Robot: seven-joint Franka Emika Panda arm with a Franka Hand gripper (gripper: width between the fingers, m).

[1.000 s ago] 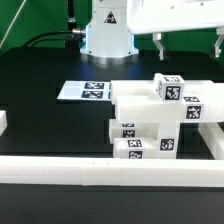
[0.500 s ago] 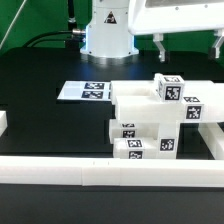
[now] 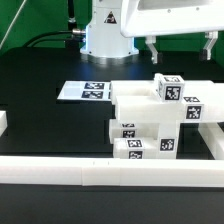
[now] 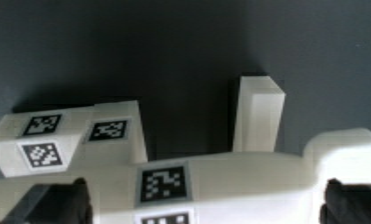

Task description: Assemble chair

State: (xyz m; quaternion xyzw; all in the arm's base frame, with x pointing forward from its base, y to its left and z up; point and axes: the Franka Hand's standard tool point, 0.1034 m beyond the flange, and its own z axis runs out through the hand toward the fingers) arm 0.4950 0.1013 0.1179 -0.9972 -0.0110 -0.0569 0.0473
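Observation:
The chair (image 3: 155, 115) is a joined stack of chunky white tagged blocks at the front of the black table, on the exterior view's right. A tagged cube (image 3: 168, 88) sits on top of it. My gripper (image 3: 180, 50) hangs high above the chair, open and empty, its two fingertips spread wide. In the wrist view the chair's tagged blocks (image 4: 164, 180) lie below the open gripper (image 4: 200, 205), with the tagged cube (image 4: 66, 135) to one side and a white bar lying flat apart on the black table.
The marker board (image 3: 85, 91) lies flat on the table behind the chair on the exterior view's left. A long low white rail (image 3: 100, 172) runs along the front. The robot's white base (image 3: 107, 35) stands at the back.
My gripper has come down a little closer to the chair and shifted slightly to the exterior view's left. The chair parts have not moved.

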